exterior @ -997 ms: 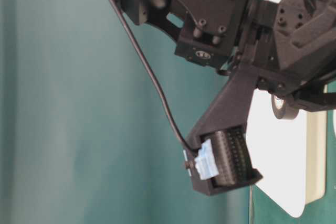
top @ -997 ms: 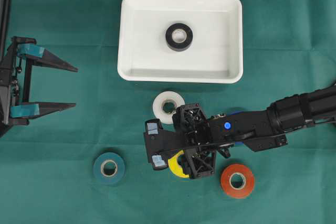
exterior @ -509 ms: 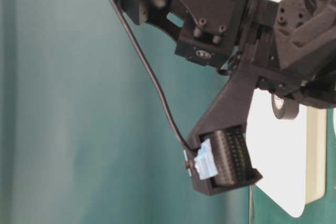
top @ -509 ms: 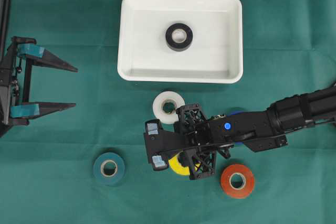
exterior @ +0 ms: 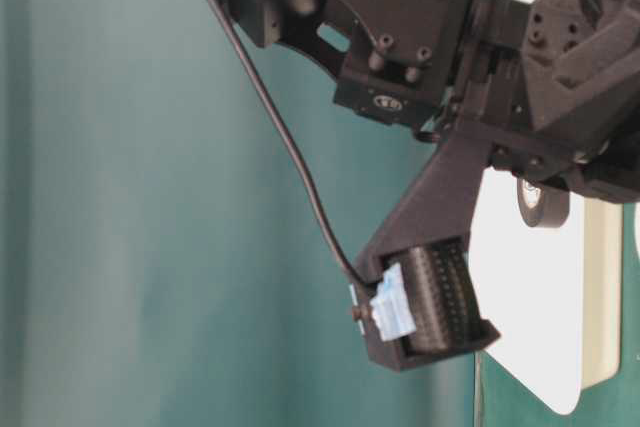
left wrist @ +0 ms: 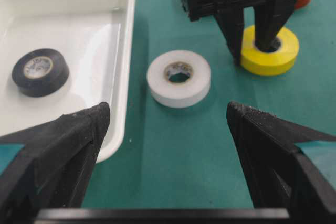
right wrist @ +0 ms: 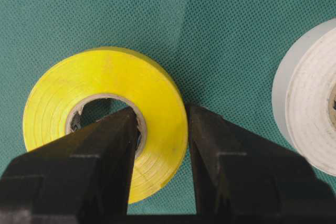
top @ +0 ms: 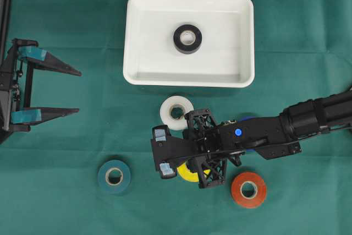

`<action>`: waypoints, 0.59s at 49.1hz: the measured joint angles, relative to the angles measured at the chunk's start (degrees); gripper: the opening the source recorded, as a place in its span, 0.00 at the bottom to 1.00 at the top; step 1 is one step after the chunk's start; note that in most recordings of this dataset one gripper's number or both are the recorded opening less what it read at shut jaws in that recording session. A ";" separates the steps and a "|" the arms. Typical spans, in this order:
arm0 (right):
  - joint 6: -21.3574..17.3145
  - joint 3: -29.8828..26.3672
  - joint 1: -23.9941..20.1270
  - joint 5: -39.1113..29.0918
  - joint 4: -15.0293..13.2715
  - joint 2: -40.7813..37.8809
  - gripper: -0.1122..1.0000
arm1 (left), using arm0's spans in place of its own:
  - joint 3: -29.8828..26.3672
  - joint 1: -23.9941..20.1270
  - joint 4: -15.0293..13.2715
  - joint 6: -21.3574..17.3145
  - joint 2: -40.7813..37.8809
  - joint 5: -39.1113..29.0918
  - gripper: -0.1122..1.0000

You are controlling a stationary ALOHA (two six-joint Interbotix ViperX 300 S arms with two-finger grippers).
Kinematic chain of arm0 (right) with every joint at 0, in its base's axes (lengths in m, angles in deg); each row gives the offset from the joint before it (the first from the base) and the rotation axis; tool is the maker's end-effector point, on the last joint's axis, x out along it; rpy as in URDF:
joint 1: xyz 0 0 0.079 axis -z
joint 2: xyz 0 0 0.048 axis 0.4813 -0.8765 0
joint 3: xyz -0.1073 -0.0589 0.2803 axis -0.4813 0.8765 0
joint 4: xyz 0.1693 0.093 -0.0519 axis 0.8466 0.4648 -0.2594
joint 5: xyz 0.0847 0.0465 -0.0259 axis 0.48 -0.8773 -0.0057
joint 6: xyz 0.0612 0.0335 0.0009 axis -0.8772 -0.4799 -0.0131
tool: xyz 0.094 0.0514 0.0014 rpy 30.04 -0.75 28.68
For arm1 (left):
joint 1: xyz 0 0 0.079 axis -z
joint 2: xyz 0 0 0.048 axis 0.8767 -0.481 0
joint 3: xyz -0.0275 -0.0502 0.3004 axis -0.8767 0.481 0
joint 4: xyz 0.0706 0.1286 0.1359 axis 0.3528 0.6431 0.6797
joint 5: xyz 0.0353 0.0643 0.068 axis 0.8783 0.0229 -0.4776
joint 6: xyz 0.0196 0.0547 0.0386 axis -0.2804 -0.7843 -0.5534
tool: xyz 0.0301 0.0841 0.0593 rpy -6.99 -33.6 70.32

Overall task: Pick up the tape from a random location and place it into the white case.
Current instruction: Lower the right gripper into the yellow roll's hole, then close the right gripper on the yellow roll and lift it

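- Underfoot, so to speak, a dark green cloth (top: 66,202) covers the whole work surface; its fine weave shows plainly in the right wrist view, and no more of the room than this cloth is visible from above.
- Closest in the right wrist view, the right gripper (right wrist: 161,145) is clamped on the yellow tape (right wrist: 105,85): one finger sits inside the roll's core, the other presses the outer wall, and the roll lies flat on the cloth.
- From above, that roll (top: 188,173) is mostly hidden under the right gripper (top: 193,168) and its black arm, which reaches in from the right edge.
- Just beside it, toward the tray, lies a white tape (top: 176,113), apart from the yellow roll.
- An orange tape (top: 248,189) lies near the arm on its right, a teal tape (top: 114,176) well off to the left, and a bit of blue shows under the arm, too hidden to name.
- The left gripper (top: 65,92) rests at the left edge with its jaws spread wide, holding nothing; its fingers (left wrist: 58,145) frame the left wrist view.
- Farthest back, the white case (top: 135,37) sits flat on the cloth with a black tape (top: 187,38) lying inside it near the middle.
- At table level the arm's black body crosses the top and right of the picture, and only a part of the case (exterior: 530,337) shows behind it.
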 measured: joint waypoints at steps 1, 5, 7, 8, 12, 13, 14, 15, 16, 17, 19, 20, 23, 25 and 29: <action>0.00 0.09 -0.09 -0.26 0.00 0.00 0.37 | 0.00 0.00 0.09 0.00 0.00 0.00 0.97; 0.00 0.00 0.00 -1.93 0.00 0.35 0.37 | 0.00 0.00 0.00 0.00 0.00 0.00 0.97; 0.09 -0.09 -0.09 -2.72 0.00 0.70 0.37 | 0.09 0.00 0.00 0.00 0.00 0.00 0.97; 0.00 -0.09 -0.09 -3.16 0.00 0.97 0.37 | 0.00 0.00 0.09 0.00 0.00 0.00 0.97; 0.00 -0.53 -0.09 -5.01 0.00 2.20 0.37 | 0.09 0.00 0.00 0.00 0.00 0.09 0.97; 0.00 -0.62 0.00 -5.62 0.00 2.64 0.37 | 0.09 0.00 0.00 0.00 0.00 0.00 0.97; 0.00 -0.79 -0.09 -6.06 0.00 2.99 0.37 | 0.00 0.00 0.00 0.00 0.00 0.00 0.97; -0.09 -0.97 -0.09 -6.59 0.00 3.43 0.37 | 0.09 -0.09 0.09 -0.09 0.00 0.00 0.97; -0.09 -1.14 -0.09 -7.03 0.00 3.87 0.37 | 0.09 0.00 0.00 0.00 0.00 0.00 0.97; 0.00 -1.41 -0.09 -7.65 0.00 4.31 0.37 | 0.00 0.00 0.00 0.00 0.00 0.00 0.97; -0.09 -1.67 0.00 -8.79 0.00 5.27 0.37 | 0.09 0.00 0.00 0.00 0.00 0.09 0.97; 0.00 -1.85 0.00 -9.40 0.00 5.80 0.37 | 0.09 0.00 0.00 0.00 0.00 0.00 0.97; -0.09 -2.29 -0.09 -10.99 0.00 7.21 0.37 | 0.09 0.00 0.00 0.00 0.00 0.00 0.97; -0.09 -2.64 0.00 -11.87 0.00 8.09 0.37 | 0.09 0.00 0.00 0.00 0.00 0.00 0.97; 0.00 -3.25 -0.09 -13.97 0.00 9.67 0.37 | 0.00 0.00 0.00 0.00 0.00 0.00 0.97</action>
